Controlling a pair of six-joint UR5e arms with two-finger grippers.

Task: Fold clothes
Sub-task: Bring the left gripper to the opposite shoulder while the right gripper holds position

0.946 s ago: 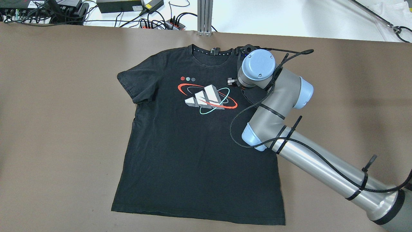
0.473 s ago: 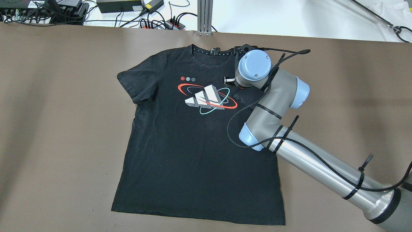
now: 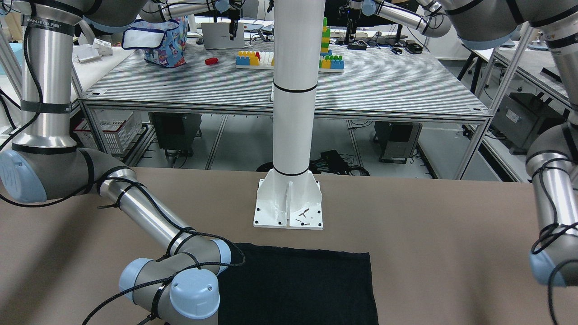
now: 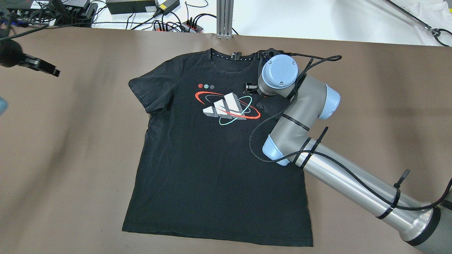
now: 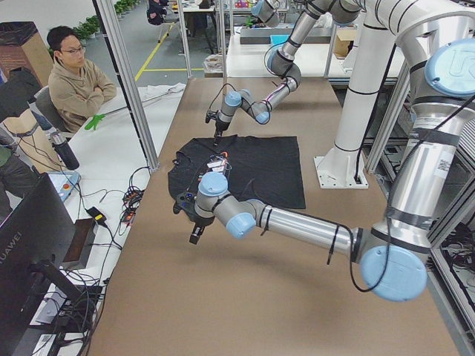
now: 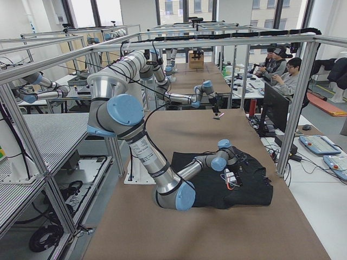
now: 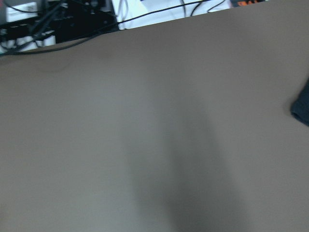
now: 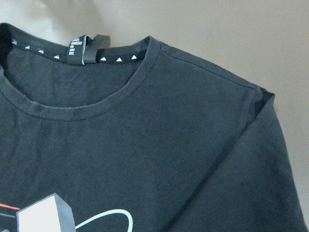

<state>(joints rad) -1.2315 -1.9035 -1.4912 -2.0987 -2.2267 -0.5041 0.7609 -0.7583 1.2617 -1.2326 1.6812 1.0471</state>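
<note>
Overhead exterior, right fingers: only a sliver of the right gripper (image 4: 250, 87) peeks out from under the wrist, low over the shoulder of the black tee (image 4: 212, 169). Wide or narrow, can't tell.
Left fingers: the left gripper (image 4: 45, 67) is blurred and hangs over bare tabletop (image 4: 70, 158), well apart from the tee. Spread can't be read; nothing seen in it.
Right wrist cam: looks down on the collar (image 8: 120, 94) w/ its neck label, and on the right sleeve (image 8: 270, 159), which looks turned in over the chest.
Tee: lies flat, print up, collar away from the robot, hem (image 4: 219, 240) nearest it. The left sleeve (image 4: 146, 93) is spread out.
Handling: I'd say light, limp, grippy cotton. It won't hold a shape, and it'll drag & wrinkle if pulled along the tabletop.
Where to grab: prob. at the edges, i.e. sleeve cuff, shoulder seam, hem corners. Pinch both layers, lift clear, then lay over.
Around: a white column (image 3: 293, 113) stands on the robot's side of the hem, not touching it. A person (image 5: 78, 74) sits past the tabletop's end.
</note>
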